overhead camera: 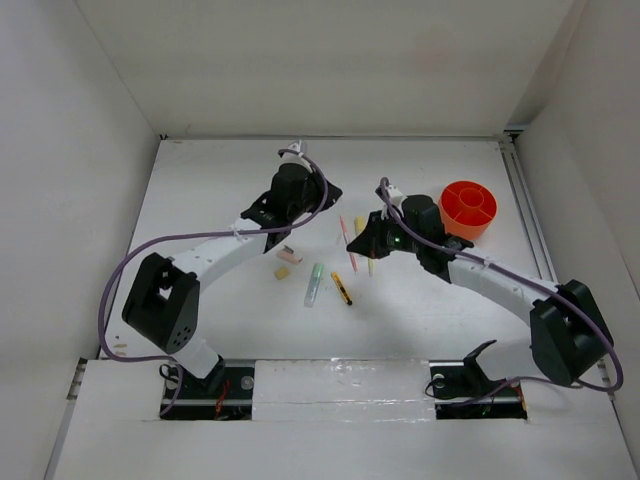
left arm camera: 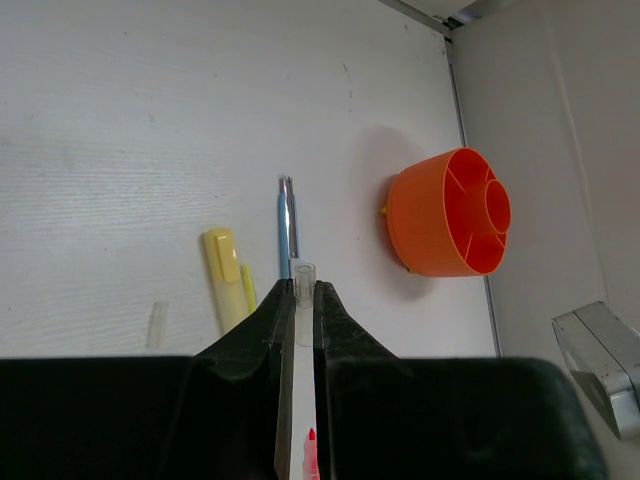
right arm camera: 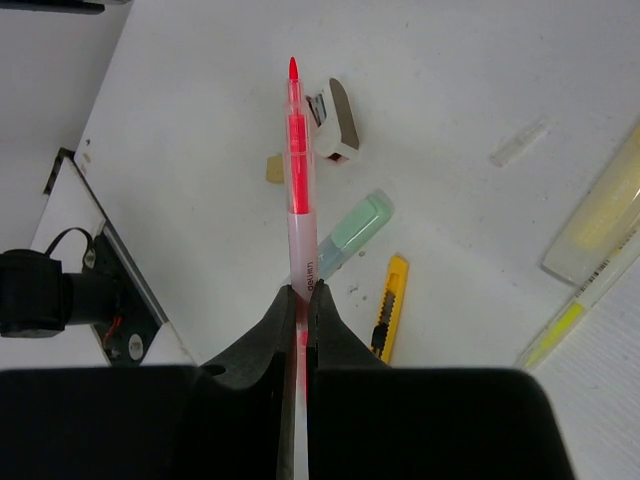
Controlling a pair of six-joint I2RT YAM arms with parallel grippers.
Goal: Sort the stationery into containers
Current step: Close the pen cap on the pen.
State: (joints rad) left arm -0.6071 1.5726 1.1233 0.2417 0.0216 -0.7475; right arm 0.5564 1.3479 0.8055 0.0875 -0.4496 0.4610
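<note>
1. Stationery is being sorted into one orange pot [overhead camera: 467,230]. The pot is standing at the right of the counter [overhead camera: 230,200], just beside the right arm's wrist, and nothing is being seen in its compartments.
2. One red pen [right arm camera: 293,150] is being clamped by its pale rear barrel in the right gripper [right arm camera: 300,290] and held clear of the counter. Its long axis is running across the fingers, with the tip pointing up.
3. The pot is lying to the right of that gripper and behind its line of pointing. The coming move is therefore being judged as a swing of the pen round toward the pot, then a tilt tip-down over a compartment.
4. The right arm is being judged the nearer to the pot. The left gripper [left arm camera: 304,290] is well apart from it and is being seen clenched on a thin clear tube [left arm camera: 304,272]. Whether the tube belongs to the red pen cannot be told.
5. Lying loose on the counter are being counted:
   - one yellow marker [right arm camera: 600,205]
   - one green marker [right arm camera: 352,228]
   - one thin yellow pen [right arm camera: 568,322]
   - one blue pen [left arm camera: 285,225]
   - one yellow-black utility knife
   - one pink eraser [overhead camera: 289,256]
   - one tan eraser [overhead camera: 282,272]
   - one clear cap [right arm camera: 520,142]
</note>
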